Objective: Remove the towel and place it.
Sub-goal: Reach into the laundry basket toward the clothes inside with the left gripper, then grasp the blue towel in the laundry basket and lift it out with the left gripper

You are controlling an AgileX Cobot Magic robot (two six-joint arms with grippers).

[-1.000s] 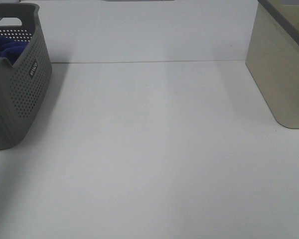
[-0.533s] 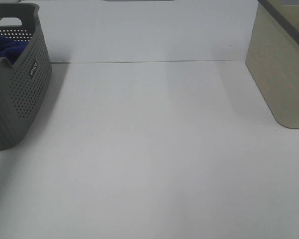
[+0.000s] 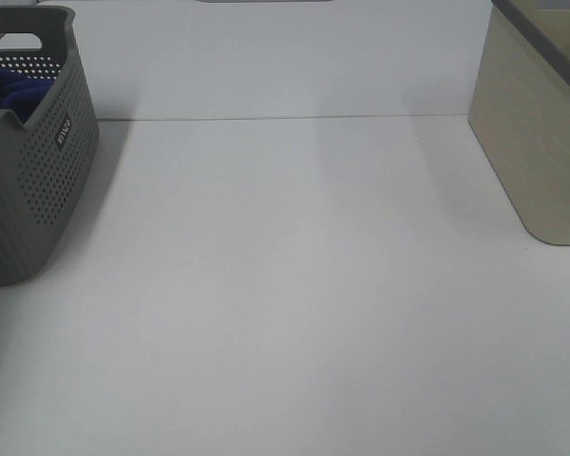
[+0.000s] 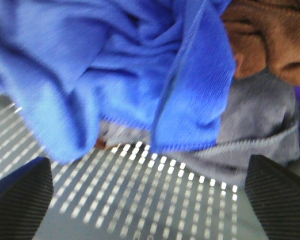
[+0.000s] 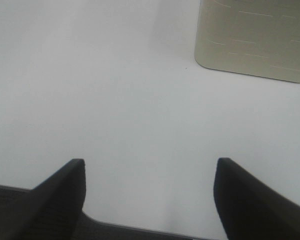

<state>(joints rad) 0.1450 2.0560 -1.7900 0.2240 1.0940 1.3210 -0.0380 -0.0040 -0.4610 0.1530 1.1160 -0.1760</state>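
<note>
The royal-blue towel lies crumpled inside the grey perforated basket; only a bit of the towel shows over the rim at the far left of the exterior view. My left gripper hovers right over the towel inside the basket, its fingertips spread wide and open, with nothing between them. My right gripper is open above the bare white table, its fingers apart and empty. Neither arm shows in the exterior view.
Beside the towel in the basket lie a brown cloth and a grey cloth. A beige bin stands at the right back of the white table; the same bin shows in the right wrist view.
</note>
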